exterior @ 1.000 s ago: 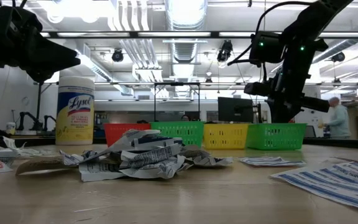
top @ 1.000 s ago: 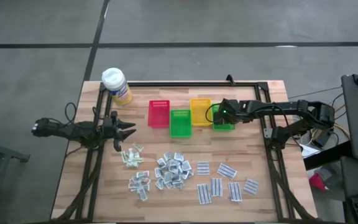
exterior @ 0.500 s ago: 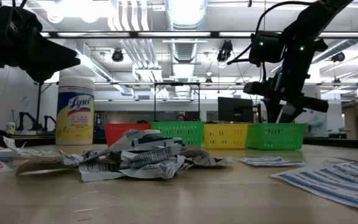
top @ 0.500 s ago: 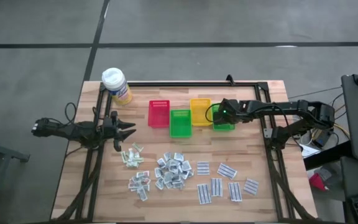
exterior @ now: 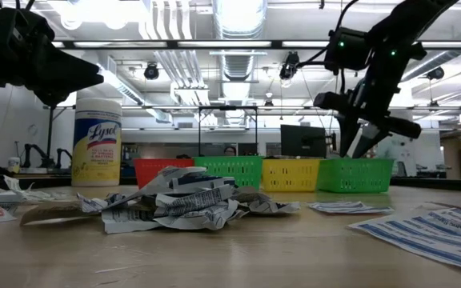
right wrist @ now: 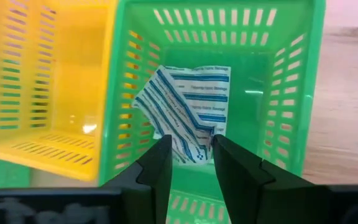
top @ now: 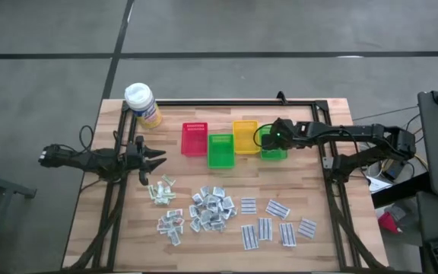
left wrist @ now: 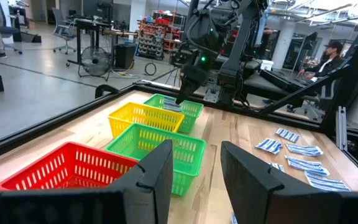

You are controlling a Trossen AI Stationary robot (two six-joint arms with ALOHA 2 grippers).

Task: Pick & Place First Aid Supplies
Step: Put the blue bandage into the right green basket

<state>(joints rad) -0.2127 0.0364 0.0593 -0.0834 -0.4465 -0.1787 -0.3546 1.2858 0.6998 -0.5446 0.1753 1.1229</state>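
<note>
Over far green bin (right wrist: 291, 93), right gripper (right wrist: 190, 163) jaws parted, empty; blue-striped packets (right wrist: 185, 109) lie inside. Lift straight up (avoid bin rim). Left gripper (left wrist: 191, 171) waits, parted, near red bin (left wrist: 67, 171).

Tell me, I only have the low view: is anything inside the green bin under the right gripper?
Observer: Yes. The right wrist view shows blue-striped packets lying on the floor of the green bin.
Operator: Is the right gripper holding one?
Observer: No. The right gripper is open above them and grips nothing.
Operator: And the left gripper?
Observer: The left gripper is open and empty over the table's left side, close to the greenish sachets.
</note>
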